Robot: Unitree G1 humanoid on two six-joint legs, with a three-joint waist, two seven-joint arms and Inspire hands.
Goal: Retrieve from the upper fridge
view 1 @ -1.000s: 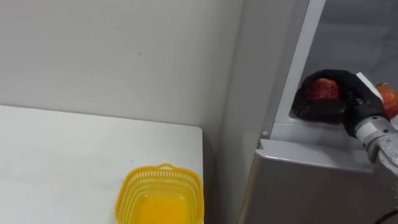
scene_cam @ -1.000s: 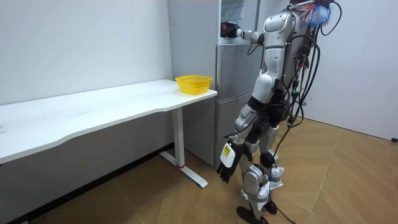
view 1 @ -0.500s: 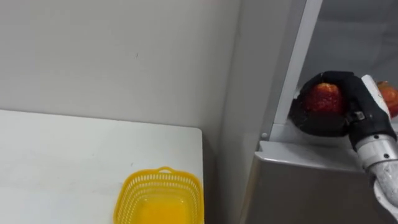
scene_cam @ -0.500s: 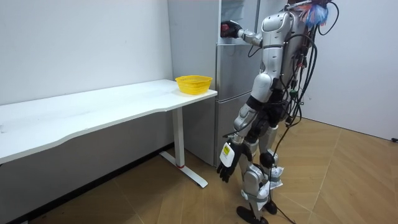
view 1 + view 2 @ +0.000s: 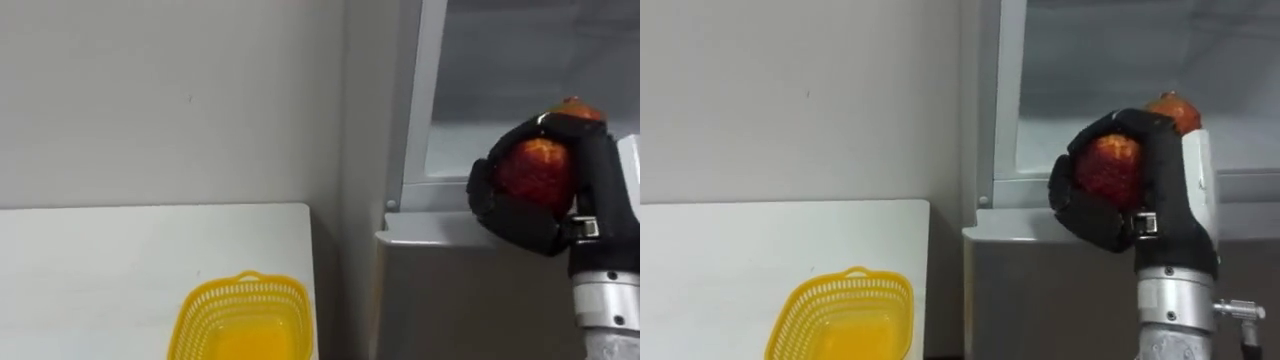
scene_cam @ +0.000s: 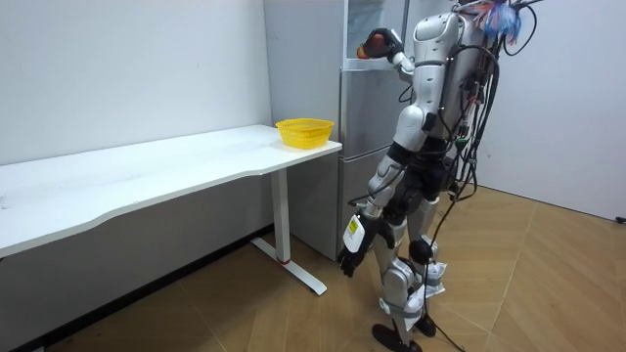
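White table (image 5: pixel 90 270) runs along the left, against a pale wall. At its right end stands a yellow mesh basket (image 5: pixel 244 318), close to the table's edge and with nothing showing in it. Next along is the grey fridge (image 5: pixel 365 150), just beside the table's end, its upper compartment open and the lower door beneath it closed.

Further right, the robot's right hand (image 5: pixel 525 212) is raised in front of the ledge between the two compartments. Its dark fingers (image 5: pixel 595 165) and thumb curl round a red fruit (image 5: pixel 537 170), clasping it clear of the shelf. A second, orange-red fruit (image 5: pixel 1171 107) peeks over the fingertips from deeper inside the upper compartment; what it rests on is hidden.

In the room view the robot stands upright on the wooden floor (image 6: pixel 548 293) facing the fridge. Its left hand (image 6: pixel 353 246) hangs low beside its thigh, well apart from everything, too small there to tell whether it is open or closed.
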